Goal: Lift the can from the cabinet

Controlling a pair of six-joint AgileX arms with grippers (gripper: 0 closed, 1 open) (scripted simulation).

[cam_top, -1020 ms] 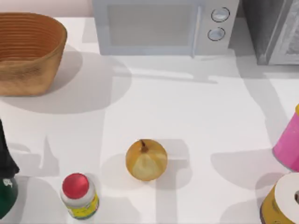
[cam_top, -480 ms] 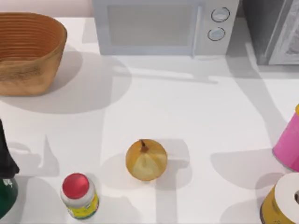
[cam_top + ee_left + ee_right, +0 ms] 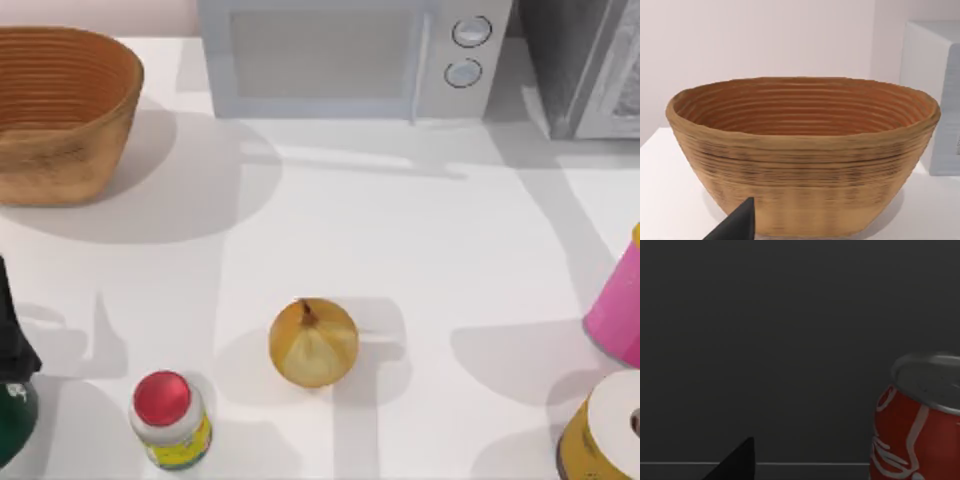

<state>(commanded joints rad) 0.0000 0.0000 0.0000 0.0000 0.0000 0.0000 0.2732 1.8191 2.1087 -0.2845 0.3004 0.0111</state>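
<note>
Right wrist view: right gripper fingertip (image 3: 737,462) in foreground, jaw state indeterminable; red can (image 3: 915,422) upright beyond, before dark inner wall of cabinet (image 3: 585,65). Left wrist view: left gripper fingertip (image 3: 737,224) near woven basket (image 3: 805,155), state indeterminable. Cabinet at table's far right, beside microwave (image 3: 350,55).

We seem to be at a kitchen counter, rendered in simulation: a white table (image 3: 420,250) carries a microwave (image 3: 340,55) at 12 o'clock, a woven basket (image 3: 60,110) at 10 o'clock, an onion (image 3: 313,343) near 6 and a red-capped bottle (image 3: 170,420) at 7.
</note>
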